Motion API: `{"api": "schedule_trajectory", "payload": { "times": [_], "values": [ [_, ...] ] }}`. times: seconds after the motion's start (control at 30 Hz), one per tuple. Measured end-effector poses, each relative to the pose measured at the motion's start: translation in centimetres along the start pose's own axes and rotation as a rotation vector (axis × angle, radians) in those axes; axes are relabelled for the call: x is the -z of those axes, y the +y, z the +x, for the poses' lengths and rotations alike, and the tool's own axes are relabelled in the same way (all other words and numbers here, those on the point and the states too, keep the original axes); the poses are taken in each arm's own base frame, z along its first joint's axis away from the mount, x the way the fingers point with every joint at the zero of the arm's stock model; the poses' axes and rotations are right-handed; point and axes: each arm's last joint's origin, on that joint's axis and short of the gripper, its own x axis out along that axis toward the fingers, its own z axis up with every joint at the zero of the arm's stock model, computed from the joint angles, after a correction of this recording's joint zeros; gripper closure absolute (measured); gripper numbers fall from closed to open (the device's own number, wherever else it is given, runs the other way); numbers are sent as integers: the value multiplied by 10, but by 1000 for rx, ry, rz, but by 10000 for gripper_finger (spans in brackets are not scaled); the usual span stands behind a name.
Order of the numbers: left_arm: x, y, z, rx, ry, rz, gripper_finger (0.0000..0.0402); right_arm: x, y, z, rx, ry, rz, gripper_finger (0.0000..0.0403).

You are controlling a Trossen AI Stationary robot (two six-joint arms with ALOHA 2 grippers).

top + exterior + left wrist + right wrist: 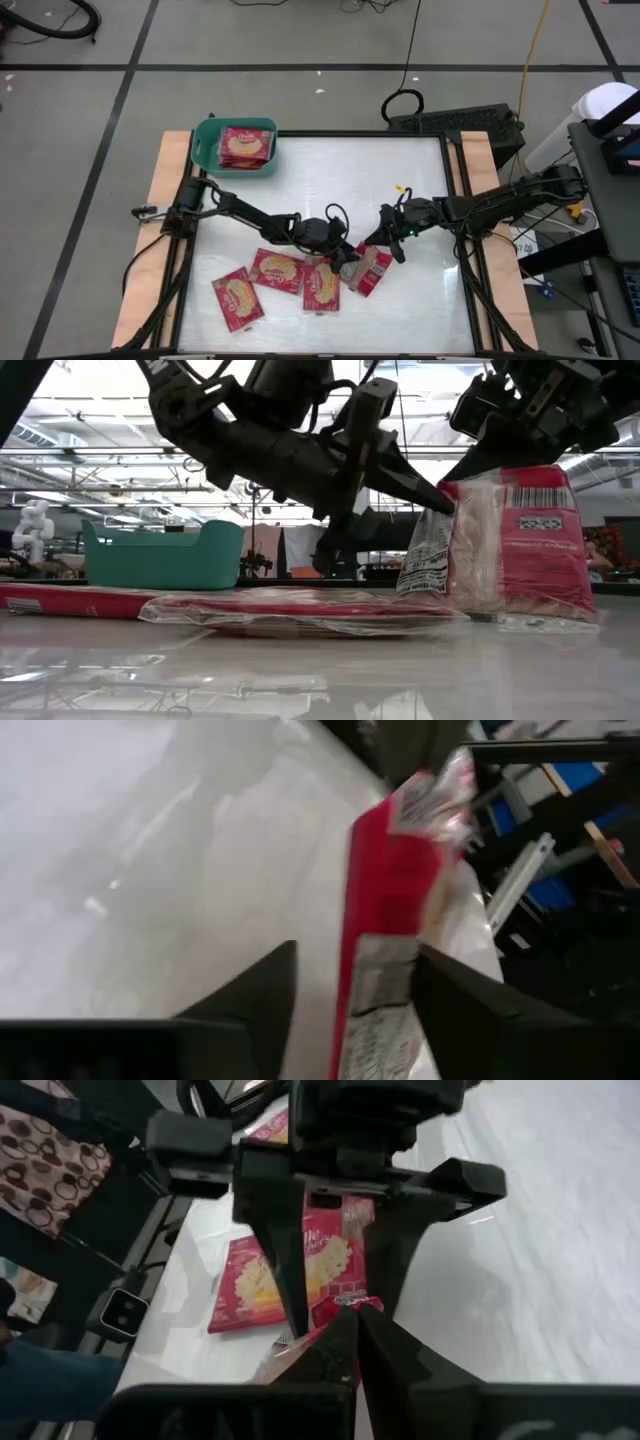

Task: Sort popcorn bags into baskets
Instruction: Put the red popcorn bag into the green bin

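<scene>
One red popcorn bag (pixel 520 540) stands upright at mid-table, its lower edge (pixel 525 615) on the table. My right gripper (pixel 350 1342) is shut on its top. My left gripper (pixel 355 952) comes from the table's left and is open, with one finger (pixel 262 990) on each side of the bag's edge (pixel 385 910). Three more popcorn bags (pixel 278 270) lie flat near the front. The teal basket (pixel 205 140) stands at the far left corner with popcorn bags (pixel 245 147) inside it. My right gripper pinches the upright bag's top edge (pixel 335 1312) between its two shut fingers, slanting down from the table's right. The bag stands upright below them, its bottom edge on the table. My left gripper straddles the same bag; one finger (pixel 455 1000) lies close against it, and I cannot tell whether it touches.
The flat bags (pixel 290 610) lie just left of the upright one, under my left arm (pixel 250 215). The table's right half (pixel 420 290) is bare white. Wooden side rails (pixel 160 230) line the left and right edges.
</scene>
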Motion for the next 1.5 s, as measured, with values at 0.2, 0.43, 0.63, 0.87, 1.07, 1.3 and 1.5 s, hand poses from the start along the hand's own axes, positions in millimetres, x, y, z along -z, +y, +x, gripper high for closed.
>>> {"api": "schedule_trajectory", "payload": {
  "times": [0.2, 0.43, 0.63, 0.87, 1.07, 1.3, 1.5],
  "values": [
    [-13, 3, -2, 120, -4, 78, 352, -4, -1, -1, -7, -31, 6, 403],
    [-25, 4, -7, 125, -31, 75, 376, -14, -5, -12, 11, -106, 50, 397],
    [-51, -20, -35, 129, -54, 152, 391, -32, -6, -36, 6, -250, 155, 354],
    [-84, -52, -97, -49, -91, 317, 388, -55, -3, -68, 33, -499, 505, 315],
    [-105, -65, -153, -195, -119, 453, 390, -89, 11, -79, 131, -573, 578, 313],
    [-113, -72, -195, -393, -134, 706, 389, -128, 21, -68, 110, -559, 918, 313],
    [-114, -73, -213, -540, -119, 844, 384, -137, 26, -39, -88, -549, 1073, 298]
  ]
}}
